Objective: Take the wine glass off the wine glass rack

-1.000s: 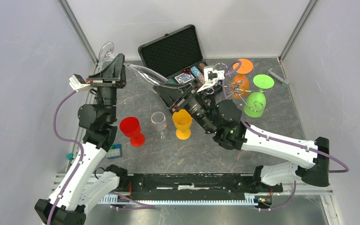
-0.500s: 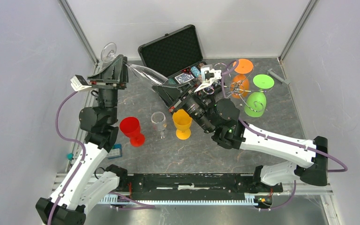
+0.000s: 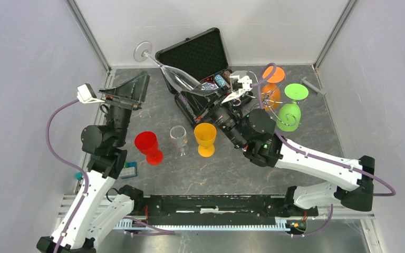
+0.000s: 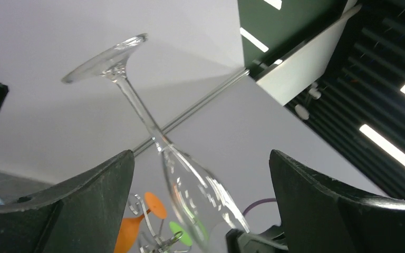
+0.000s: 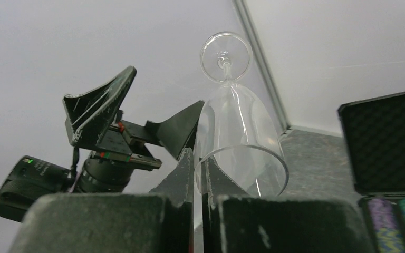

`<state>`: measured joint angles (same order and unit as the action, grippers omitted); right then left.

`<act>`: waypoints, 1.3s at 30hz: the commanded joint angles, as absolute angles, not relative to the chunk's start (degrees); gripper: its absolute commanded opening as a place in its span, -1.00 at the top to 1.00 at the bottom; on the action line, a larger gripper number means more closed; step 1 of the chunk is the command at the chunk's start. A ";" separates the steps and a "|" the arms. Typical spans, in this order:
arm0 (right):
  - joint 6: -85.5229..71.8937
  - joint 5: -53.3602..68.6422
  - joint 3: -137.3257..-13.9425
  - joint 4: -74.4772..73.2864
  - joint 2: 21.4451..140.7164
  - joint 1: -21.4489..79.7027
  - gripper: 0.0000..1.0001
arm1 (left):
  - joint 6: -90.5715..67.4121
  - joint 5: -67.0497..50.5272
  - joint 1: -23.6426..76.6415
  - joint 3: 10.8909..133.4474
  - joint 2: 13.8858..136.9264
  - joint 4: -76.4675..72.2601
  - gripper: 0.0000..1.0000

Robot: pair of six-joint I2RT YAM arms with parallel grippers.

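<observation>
A clear wine glass hangs tilted in the air in front of the black case, its foot pointing up and left. My right gripper is shut on the rim of its bowl, one finger inside and one outside. My left gripper stands open to the left of the glass, apart from it; the stem and bowl show between its wide fingers without touching them. The wine glass rack, chrome wire, stands at the back right with an orange glass and a green glass hanging on it.
An open black case with chips lies at the back centre. A red goblet, a small clear glass and a yellow goblet stand in a row mid-table. A small blue object lies by the left arm.
My left gripper has opened, let go of the glass's stem and drawn back. My right gripper has shut on the rim and carries the glass, whose foot has swung right.
</observation>
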<state>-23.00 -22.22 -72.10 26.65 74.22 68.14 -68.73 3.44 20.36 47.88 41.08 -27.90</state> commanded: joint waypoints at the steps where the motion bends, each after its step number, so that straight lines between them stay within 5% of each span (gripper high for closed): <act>1: -13.36 -24.30 -74.83 23.90 69.10 68.02 1.00 | -57.32 -3.41 20.39 49.12 38.17 -19.32 -1.00; 8: -0.55 -18.09 -80.26 2.73 63.58 68.03 1.00 | -36.15 6.47 20.39 49.69 26.73 -2.18 -1.00; 17: 7.78 9.91 -91.38 -25.56 65.59 68.03 1.00 | -25.32 19.03 20.39 53.15 21.33 6.27 -1.00; 24: 10.94 10.38 -90.83 -38.03 67.06 68.02 1.00 | -22.77 31.10 20.44 51.25 14.69 5.80 -1.00; 39: 17.93 10.10 -86.50 -51.59 64.28 68.12 1.00 | -20.98 21.86 20.41 53.88 21.95 12.12 -1.00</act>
<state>13.80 9.52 -88.97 -49.39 66.74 68.03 -22.90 25.98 20.38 52.29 19.18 10.68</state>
